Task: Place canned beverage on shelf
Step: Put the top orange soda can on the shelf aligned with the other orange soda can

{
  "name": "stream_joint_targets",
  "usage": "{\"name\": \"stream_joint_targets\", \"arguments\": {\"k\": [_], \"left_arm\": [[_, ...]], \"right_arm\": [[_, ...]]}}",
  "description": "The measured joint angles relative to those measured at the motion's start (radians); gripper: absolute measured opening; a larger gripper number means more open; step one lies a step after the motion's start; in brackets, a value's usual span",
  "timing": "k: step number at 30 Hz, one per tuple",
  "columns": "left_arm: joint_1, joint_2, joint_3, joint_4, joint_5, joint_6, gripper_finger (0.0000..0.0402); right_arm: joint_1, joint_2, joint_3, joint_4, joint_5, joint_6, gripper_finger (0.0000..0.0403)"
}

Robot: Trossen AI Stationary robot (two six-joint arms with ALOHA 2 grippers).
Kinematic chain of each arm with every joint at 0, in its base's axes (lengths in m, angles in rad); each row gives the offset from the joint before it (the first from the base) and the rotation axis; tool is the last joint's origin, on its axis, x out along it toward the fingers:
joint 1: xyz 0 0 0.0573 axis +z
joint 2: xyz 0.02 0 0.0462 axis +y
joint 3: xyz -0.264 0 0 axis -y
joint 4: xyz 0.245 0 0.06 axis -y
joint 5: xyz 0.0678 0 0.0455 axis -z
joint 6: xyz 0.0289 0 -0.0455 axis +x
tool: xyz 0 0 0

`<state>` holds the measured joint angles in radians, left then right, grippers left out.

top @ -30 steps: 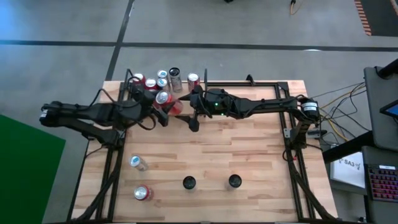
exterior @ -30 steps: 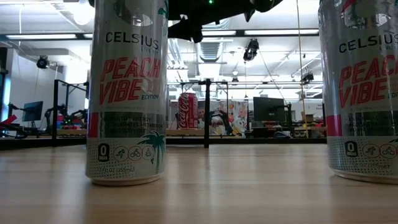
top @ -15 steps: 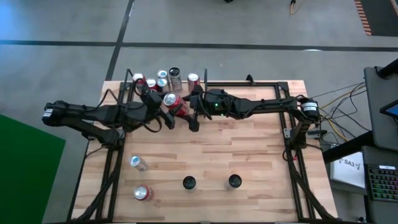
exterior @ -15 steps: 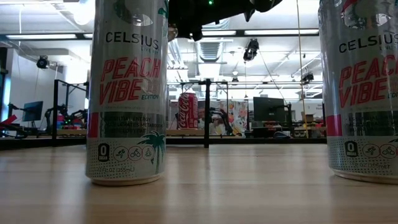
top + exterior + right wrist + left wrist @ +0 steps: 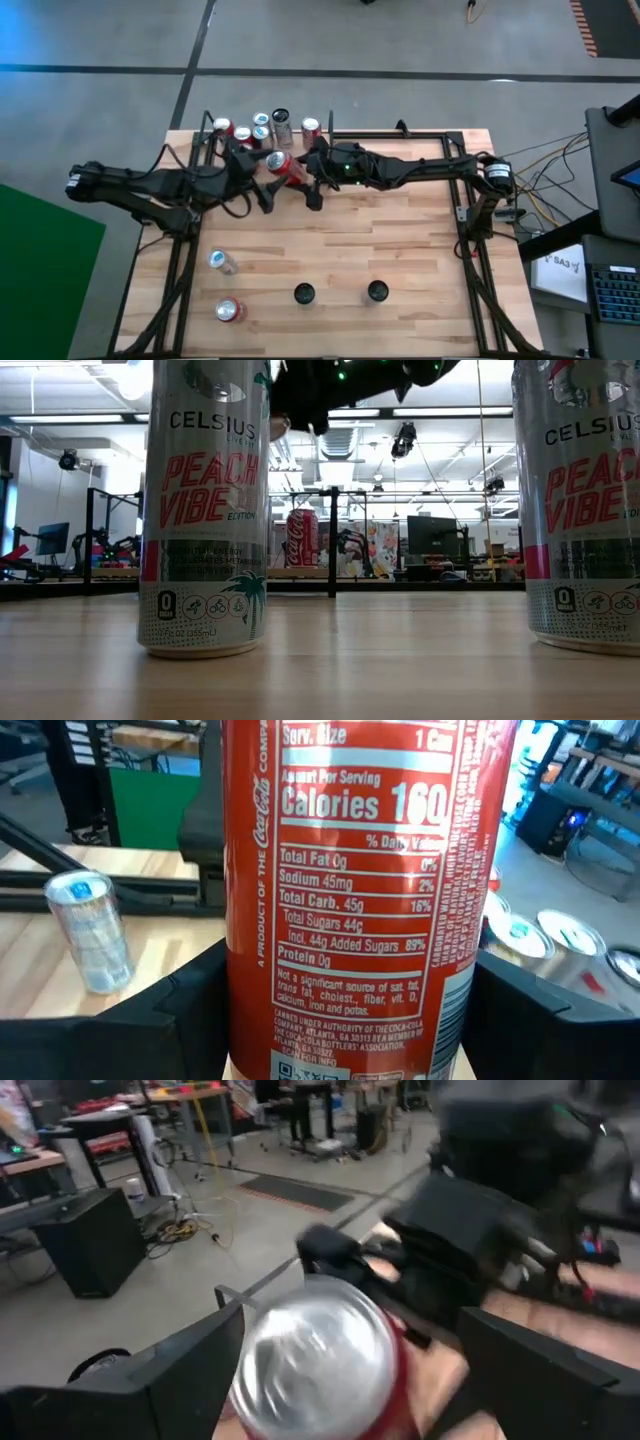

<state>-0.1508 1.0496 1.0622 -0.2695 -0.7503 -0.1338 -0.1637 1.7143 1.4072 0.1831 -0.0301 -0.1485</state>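
Red Coca-Cola can (image 5: pixel 280 164) hangs tilted above the far part of the pale wooden plank tabletop (image 5: pixel 400 240), between the two grippers and just in front of the shelf. The right gripper (image 5: pixel 301 173) pinches it: in the right wrist view both dark fingers (image 5: pixel 185 1010) sit flush against the can's sides. The left gripper (image 5: pixel 264 178) stands spread around the can's silver end, and the left wrist view shows a gap between the can and one of its fingers (image 5: pixel 530 1375).

The light wood shelf (image 5: pixel 213 146), edged with thin black rods, occupies the tabletop's far left corner. Six upright red and silver cans (image 5: pixel 260 128) crowd its left and middle part, and the held can is near the front of that group. The low view shows one red can on the shelf board (image 5: pixel 302 538) beside the black upright rod (image 5: pixel 332 540).

Bare wood stretches from the grippers to the near edge. Near that edge stand two tall Celsius cans (image 5: pixel 304 293) (image 5: pixel 377 291), well apart from each other. Toward the near left corner are a silver can (image 5: pixel 222 262) and another red can (image 5: pixel 228 310), close to the black frame rail along the left edge.
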Motion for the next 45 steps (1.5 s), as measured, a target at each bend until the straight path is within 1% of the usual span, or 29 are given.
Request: {"name": "stream_joint_targets", "arguments": {"k": [4, 7, 9, 11, 13, 17, 20, 22, 26, 30, 34, 39, 41, 43, 45], "left_arm": [[-0.011, -0.039, -0.029, -0.034, 0.002, -0.01, 0.036], [-0.034, -0.087, -0.091, -0.03, -0.001, -0.063, 0.0361], [-0.059, -0.121, -0.154, 0.004, -0.001, -0.09, 0.0361], [-0.085, -0.146, -0.226, 0.11, 0.0, -0.096, 0.0361], [-0.109, -0.159, -0.302, 0.243, 0.001, -0.06, 0.0361], [-0.137, -0.168, -0.433, 0.458, 0.001, 0.016, 0.0361], [-0.136, -0.17, -0.495, 0.575, 0.0, 0.057, 0.0362], [-0.136, -0.168, -0.524, 0.64, -0.003, 0.087, 0.0362], [-0.134, -0.143, -0.554, 0.786, 0.002, 0.181, 0.0362], [-0.122, -0.083, -0.568, 0.934, 0.001, 0.26, 0.0362], [-0.106, -0.018, -0.569, 1.026, 0.002, 0.294, 0.0362], [-0.086, 0.043, -0.569, 1.125, 0.013, 0.302, 0.0362], [-0.078, 0.067, -0.569, 1.168, 0.051, 0.304, 0.0362], [-0.069, 0.097, -0.569, 1.213, 0.111, 0.308, 0.0362], [-0.064, 0.126, -0.569, 1.256, 0.134, 0.309, 0.0362]], "right_arm": [[-0.009, -0.02, -0.056, 0.002, 0.005, 0.005, 0.0281], [-0.007, -0.045, -0.109, 0.036, -0.003, 0.009, 0.0281], [-0.007, -0.062, -0.142, 0.075, -0.039, 0.01, 0.0281], [-0.007, -0.068, -0.174, 0.141, -0.098, 0.023, 0.0281], [-0.007, -0.068, -0.206, 0.208, -0.127, 0.032, 0.0281], [-0.007, -0.068, -0.286, 0.371, -0.133, 0.02, 0.0281], [-0.007, -0.068, -0.349, 0.521, -0.138, 0.026, 0.0281], [-0.007, -0.067, -0.375, 0.583, -0.154, 0.027, 0.0281], [-0.004, -0.062, -0.395, 0.608, -0.162, 0.034, 0.0281], [0.006, -0.062, -0.392, 0.611, -0.162, 0.026, 0.0281], [0.018, -0.062, -0.387, 0.609, -0.164, -0.007, 0.0281], [0.022, -0.062, -0.387, 0.608, -0.172, -0.024, 0.0281], [0.021, -0.062, -0.387, 0.607, -0.18, -0.022, 0.0281], [0.021, -0.062, -0.387, 0.602, -0.18, -0.023, 0.0281], [0.022, -0.062, -0.387, 0.6, -0.182, -0.027, 0.0281]]}}
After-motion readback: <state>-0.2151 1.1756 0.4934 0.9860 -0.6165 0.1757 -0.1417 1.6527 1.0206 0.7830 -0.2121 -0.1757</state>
